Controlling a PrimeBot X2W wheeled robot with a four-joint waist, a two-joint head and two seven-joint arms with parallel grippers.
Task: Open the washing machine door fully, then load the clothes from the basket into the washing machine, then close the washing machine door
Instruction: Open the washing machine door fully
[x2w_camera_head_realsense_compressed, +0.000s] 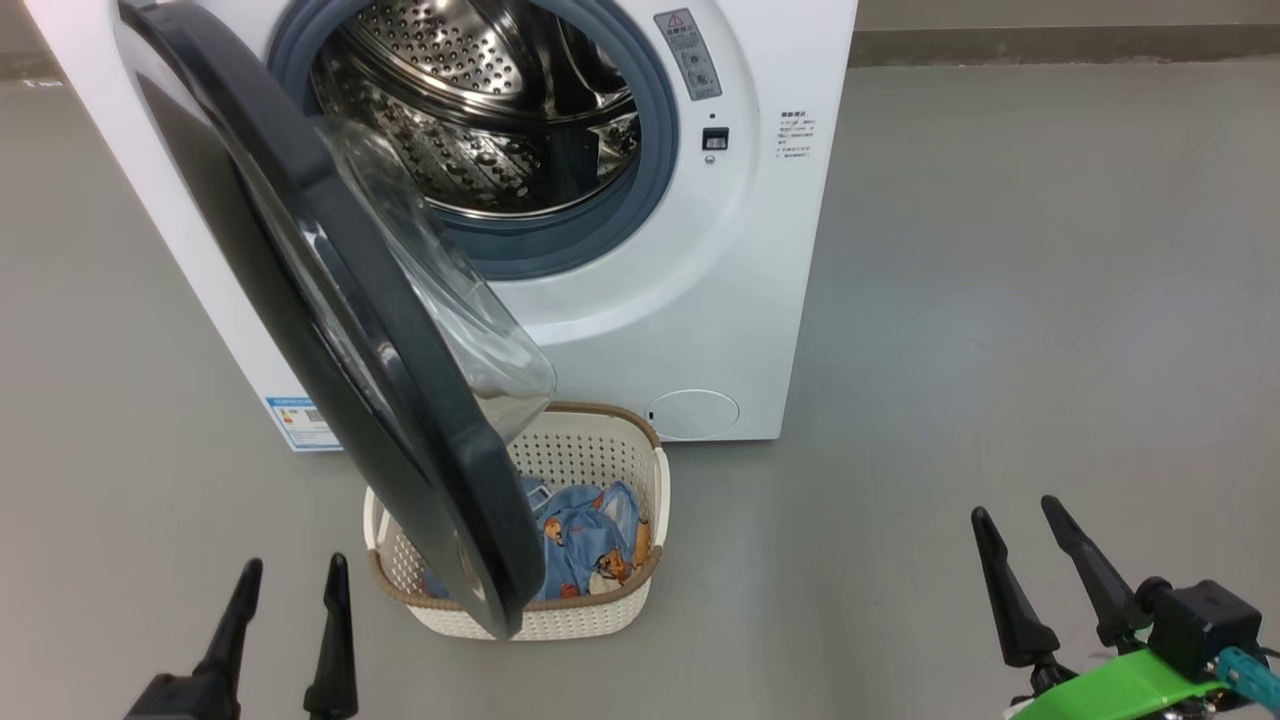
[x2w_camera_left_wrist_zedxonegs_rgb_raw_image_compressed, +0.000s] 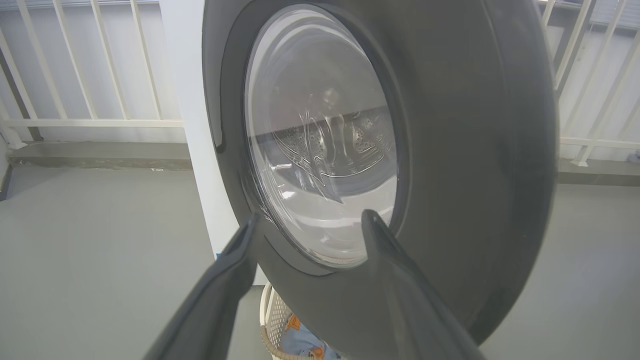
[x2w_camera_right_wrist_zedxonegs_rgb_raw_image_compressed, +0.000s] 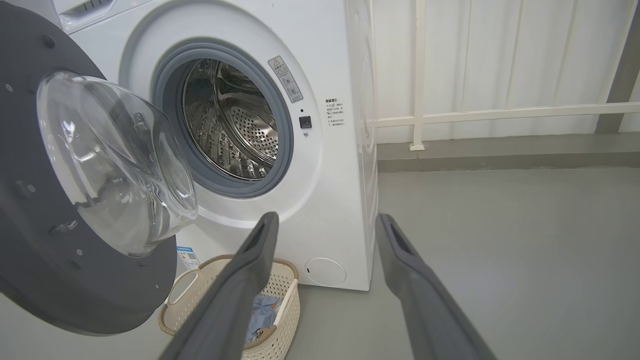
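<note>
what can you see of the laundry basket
A small cream-white perforated plastic basket, rounded rectangle, brown woven-look rim, loop side handles. It stands upright on the grey floor just before the washing machine, holding blue bear-print clothes. The open washing machine door hides its left part in the head view.

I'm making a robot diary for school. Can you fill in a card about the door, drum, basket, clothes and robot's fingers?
basket: in front of the washer
clothes: blue, bear print, in the basket
door: swung partway open, above the basket
drum: shiny steel, no clothes seen inside
left fingers: open, holding nothing
right fingers: open, holding nothing
</note>
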